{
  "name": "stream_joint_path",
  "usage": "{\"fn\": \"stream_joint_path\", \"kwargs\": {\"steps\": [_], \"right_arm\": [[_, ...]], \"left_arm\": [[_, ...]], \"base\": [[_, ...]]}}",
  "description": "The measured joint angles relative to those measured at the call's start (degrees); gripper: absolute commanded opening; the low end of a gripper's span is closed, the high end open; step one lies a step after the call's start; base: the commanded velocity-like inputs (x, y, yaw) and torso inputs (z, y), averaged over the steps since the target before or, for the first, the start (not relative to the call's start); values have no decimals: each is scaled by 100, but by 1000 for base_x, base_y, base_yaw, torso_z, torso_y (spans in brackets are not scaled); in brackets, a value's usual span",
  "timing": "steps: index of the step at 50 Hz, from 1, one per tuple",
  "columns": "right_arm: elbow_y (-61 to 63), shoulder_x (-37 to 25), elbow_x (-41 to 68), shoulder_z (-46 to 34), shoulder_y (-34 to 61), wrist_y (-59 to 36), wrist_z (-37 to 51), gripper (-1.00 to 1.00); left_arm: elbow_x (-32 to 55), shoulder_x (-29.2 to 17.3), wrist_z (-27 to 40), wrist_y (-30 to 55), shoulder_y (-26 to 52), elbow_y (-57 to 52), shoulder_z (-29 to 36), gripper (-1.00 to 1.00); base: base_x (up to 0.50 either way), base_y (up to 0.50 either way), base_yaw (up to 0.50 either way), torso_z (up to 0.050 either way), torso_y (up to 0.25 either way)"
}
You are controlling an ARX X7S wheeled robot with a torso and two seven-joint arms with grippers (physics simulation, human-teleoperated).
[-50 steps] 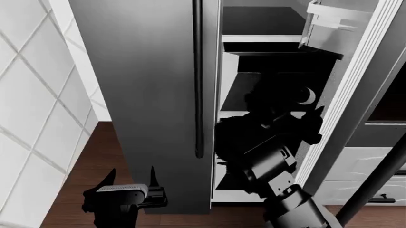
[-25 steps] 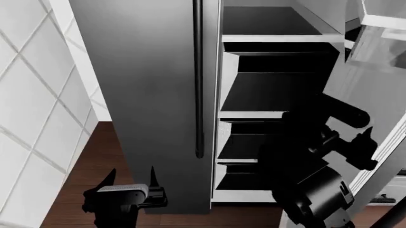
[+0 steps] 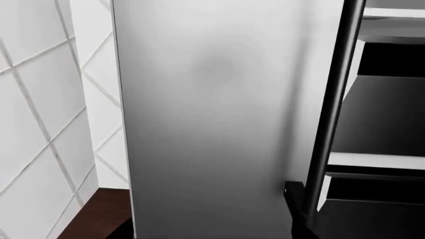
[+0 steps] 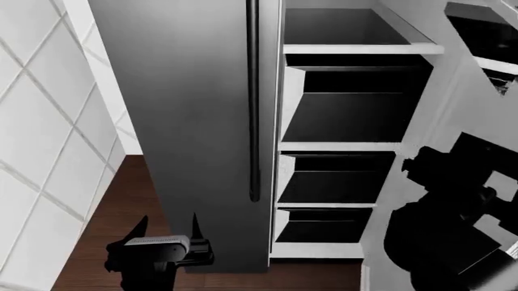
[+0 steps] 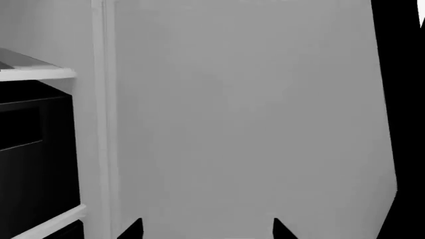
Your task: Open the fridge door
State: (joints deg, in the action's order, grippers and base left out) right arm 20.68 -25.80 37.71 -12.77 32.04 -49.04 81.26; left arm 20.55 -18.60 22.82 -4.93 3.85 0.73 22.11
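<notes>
Fridge door (image 4: 453,127), at right of frame, is standing swung wide, exposing the shelves (image 4: 356,145). Right gripper (image 5: 202,230), jaws parted, is facing its white lining; pushing flat and steadily seems best. Left gripper (image 4: 166,233) is idling, jaws released.

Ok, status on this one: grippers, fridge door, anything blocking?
Left gripper open, idle. Right gripper open against fridge door lining. Door swung wide, shelves exposed. Nothing blocking.

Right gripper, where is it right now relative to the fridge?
In the head view the right gripper is at the lower right, beside the open fridge shelves and against the white inner lining of the swung-open fridge door.
</notes>
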Motion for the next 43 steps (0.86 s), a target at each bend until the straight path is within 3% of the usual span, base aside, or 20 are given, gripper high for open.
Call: {"fn": "stream_joint_path", "kwargs": {"steps": [17, 43], "right_arm": [[271, -1101, 697, 1103, -945, 136, -804, 100], [327, -1651, 1316, 2048, -1619, 608, -1468, 100]], "left_arm": [[-16, 4, 23, -6, 18, 41, 35, 100], [-13, -17, 55, -15, 18, 35, 69, 100]], "base": [[0, 0, 0, -1, 0], [0, 0, 0, 0, 1]]}}
